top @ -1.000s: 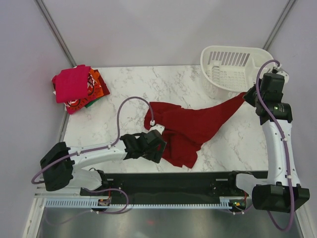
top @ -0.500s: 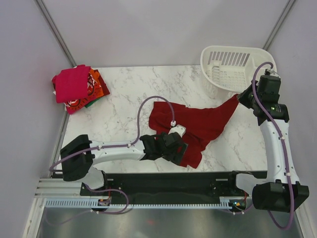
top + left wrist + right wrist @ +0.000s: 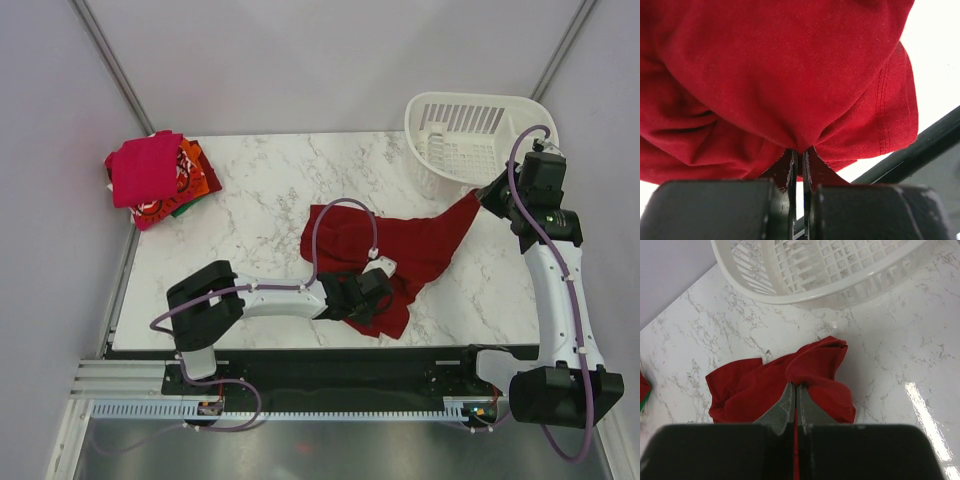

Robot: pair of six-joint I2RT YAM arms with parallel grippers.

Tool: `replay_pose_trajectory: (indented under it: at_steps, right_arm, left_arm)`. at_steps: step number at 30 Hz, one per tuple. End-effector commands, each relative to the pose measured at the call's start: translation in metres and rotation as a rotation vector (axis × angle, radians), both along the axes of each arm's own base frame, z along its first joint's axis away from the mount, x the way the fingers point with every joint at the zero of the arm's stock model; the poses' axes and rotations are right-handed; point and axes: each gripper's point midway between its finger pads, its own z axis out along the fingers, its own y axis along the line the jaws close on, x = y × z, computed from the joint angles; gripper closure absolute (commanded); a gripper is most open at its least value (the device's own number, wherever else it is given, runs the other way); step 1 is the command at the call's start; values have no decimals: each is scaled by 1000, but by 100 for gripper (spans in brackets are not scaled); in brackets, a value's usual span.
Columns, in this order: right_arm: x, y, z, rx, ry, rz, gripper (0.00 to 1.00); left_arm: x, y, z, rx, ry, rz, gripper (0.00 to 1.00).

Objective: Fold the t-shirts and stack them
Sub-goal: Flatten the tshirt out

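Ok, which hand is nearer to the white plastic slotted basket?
Right. The right hand pinches the dark red cloth t-shirt just beside the white slotted basket; the left hand grips the shirt's other end, much farther away.

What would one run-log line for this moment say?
shirt: crumpled, unfolded | left gripper: shut on shirt, near side | right gripper: shut on shirt, beside basket | stack: far-left corner

Left arm [image 3: 275, 298] and right arm [image 3: 561, 290]: white tubes, black joint housings. One purple cable [image 3: 346, 201] apiece (white plug on left). Left gripper [image 3: 798, 156]: thin dark blades, black blocks.
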Motion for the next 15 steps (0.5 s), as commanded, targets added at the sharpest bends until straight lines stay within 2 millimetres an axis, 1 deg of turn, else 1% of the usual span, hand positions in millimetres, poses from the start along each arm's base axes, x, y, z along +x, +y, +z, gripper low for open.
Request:
replay_pose_trajectory:
  at_steps: [1,2,3,4,5,6,7,8,9,10,11,12,13,14,15]
  right_arm:
    - [2,1,10,-4,-46,10,100]
    - [1,2,12,-4,-52,13,100]
    - [0,2,15,-2,-58,15,100]
    - [-1,3,17,-1,-63,18,100]
    - [-3,4,22,2,-71,19,100]
    - [-3,5,25,3,-79,21,100]
    - [-6,5,36,4,-103,21,100]
    - [-7,6,42,5,-114,20,100]
    - [-9,6,49,11,-131,15,100]
    - [-11,7,68,9,-175,16,100]
    - [-15,7,76,10,-183,15,100]
    - [-17,7,86,10,-201,9,100]
    - [-23,6,109,4,-250,1,100]
    - [-28,6,117,1,-264,-5,100]
    - [-32,5,127,0,-285,-12,100]
  left_arm:
    - [19,-16,32,-61,-102,-11,98]
    - [23,-12,52,-81,-135,-16,98]
    - [28,-6,65,-68,-166,-7,98]
    - [28,15,73,4,-178,-8,98]
    - [34,20,111,-21,-241,-20,98]
    - [40,34,132,-4,-292,-5,98]
    - [39,53,146,40,-310,-5,98]
    - [47,57,199,-70,-381,27,98]
    - [46,77,213,-22,-404,17,98]
    - [44,92,227,-6,-420,14,98]
    - [45,99,258,-44,-471,9,98]
    - [43,112,282,-86,-508,20,98]
    - [41,120,297,-103,-530,23,98]
    - [40,129,315,-118,-560,20,98]
    - [39,142,329,-136,-593,36,98]
